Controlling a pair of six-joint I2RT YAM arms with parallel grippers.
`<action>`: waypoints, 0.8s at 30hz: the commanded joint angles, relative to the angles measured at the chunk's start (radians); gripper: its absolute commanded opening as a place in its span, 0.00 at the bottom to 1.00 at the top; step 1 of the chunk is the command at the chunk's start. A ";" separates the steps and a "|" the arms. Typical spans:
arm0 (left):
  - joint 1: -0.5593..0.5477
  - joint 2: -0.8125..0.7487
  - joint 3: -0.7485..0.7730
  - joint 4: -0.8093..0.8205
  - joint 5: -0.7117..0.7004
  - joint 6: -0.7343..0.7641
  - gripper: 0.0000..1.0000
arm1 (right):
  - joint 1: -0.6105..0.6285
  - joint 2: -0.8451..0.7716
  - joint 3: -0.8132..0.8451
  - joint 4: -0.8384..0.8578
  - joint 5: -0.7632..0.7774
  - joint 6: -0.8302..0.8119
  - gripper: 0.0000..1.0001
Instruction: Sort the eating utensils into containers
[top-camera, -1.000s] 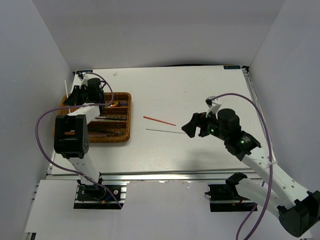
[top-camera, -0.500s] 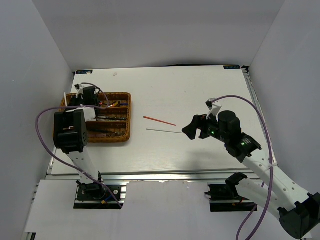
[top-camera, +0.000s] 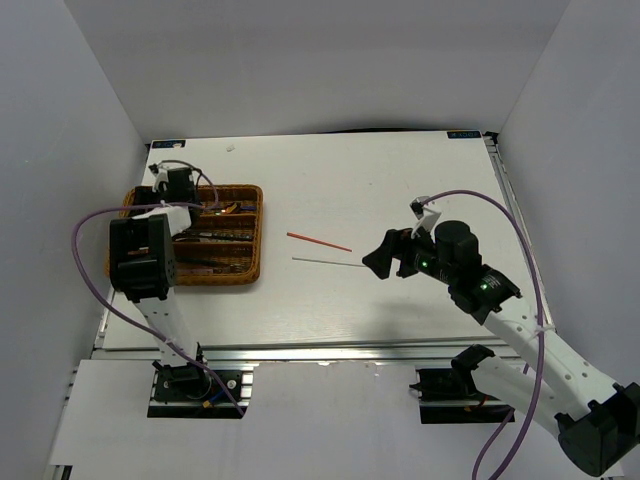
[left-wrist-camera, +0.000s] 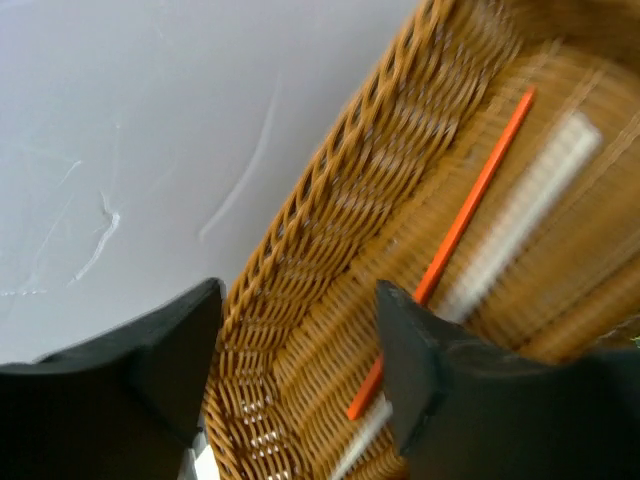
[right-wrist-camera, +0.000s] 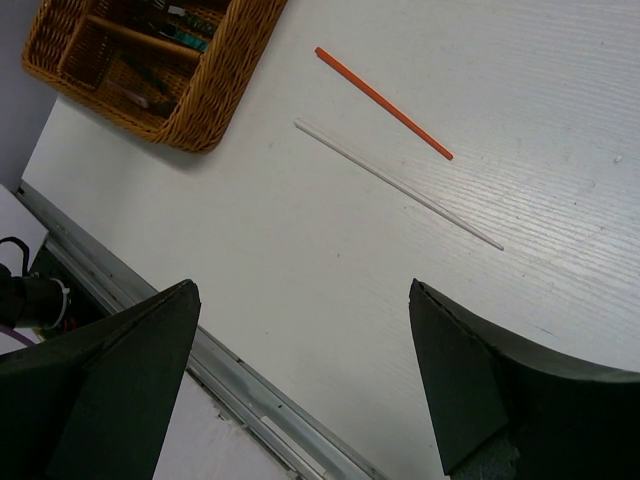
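Room and obstacles
Open surface (top-camera: 400, 190) is left around the red chopstick (top-camera: 319, 241) and silver chopstick (top-camera: 331, 262); the tray wall (left-wrist-camera: 330, 220) is seen under the left claw (left-wrist-camera: 300, 300).

White table (top-camera: 400, 185), wicker tray (top-camera: 256, 240), red chopstick (top-camera: 320, 242), silver chopstick (top-camera: 330, 263)

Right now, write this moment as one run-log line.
left claw: open over wicker tray | right claw: open over table | unsorted: loose red chopstick, loose silver chopstick
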 joint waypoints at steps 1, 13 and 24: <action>-0.001 -0.077 0.093 -0.105 0.043 -0.102 0.76 | -0.004 0.006 0.026 0.006 -0.022 -0.002 0.89; -0.003 -0.534 0.124 -0.622 0.333 -0.771 0.98 | 0.006 0.280 0.133 0.008 -0.016 -0.091 0.89; -0.007 -1.296 -0.449 -0.537 0.742 -0.712 0.98 | 0.165 0.827 0.444 -0.072 0.061 -0.457 0.84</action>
